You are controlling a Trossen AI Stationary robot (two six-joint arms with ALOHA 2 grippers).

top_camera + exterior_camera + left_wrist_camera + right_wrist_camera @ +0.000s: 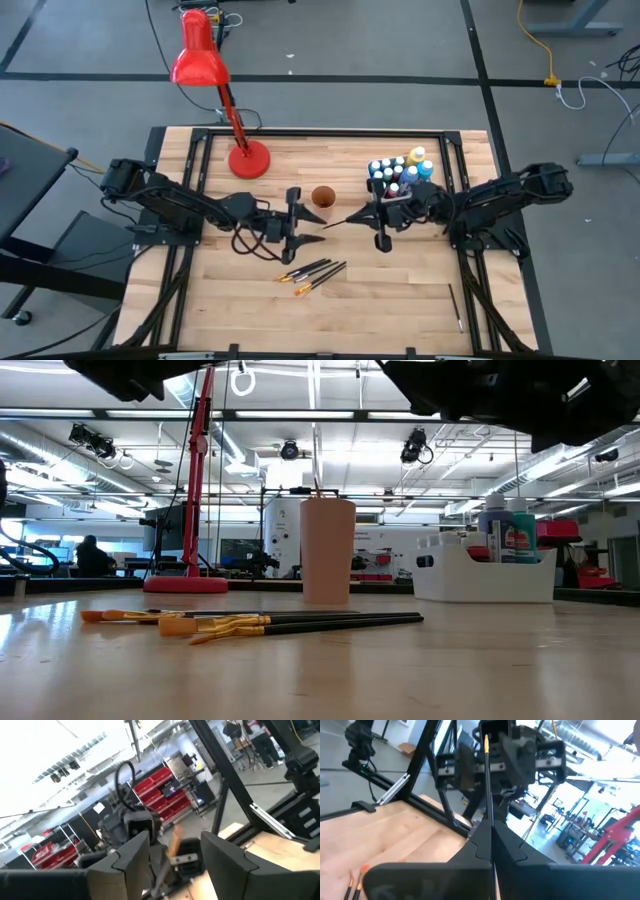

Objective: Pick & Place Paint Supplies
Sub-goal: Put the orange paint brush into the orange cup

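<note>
My right gripper (378, 215) hovers above the table's middle, shut on a thin dark paintbrush (345, 220). The brush's orange-yellow end (486, 737) points at my left gripper (300, 225). The left gripper is open and faces the right one, its fingers (135, 857) standing either side of the brush end (175, 842) without touching it. Several more brushes (312, 272) lie flat on the table nearer the front, and they also show in the low view (250, 623). One brush (455, 305) lies apart at the front right. Small paint bottles (400, 172) stand in the white tub (485, 575). My right gripper pinches the paintbrush's dark handle (490, 827) between its two shut fingers. The fingers come level from the table's right and lie along the brush. The brush sticks out past the fingertips toward the table's left, lifted clear of the table and roughly level.
An orange cup (322, 196) stands just behind the two grippers. A red desk lamp has its base (249, 159) at the far left, with its arm leaning out beyond the table's far edge. Dark frame rails run along the table's edges. Bare wood lies at the front middle and front left.
</note>
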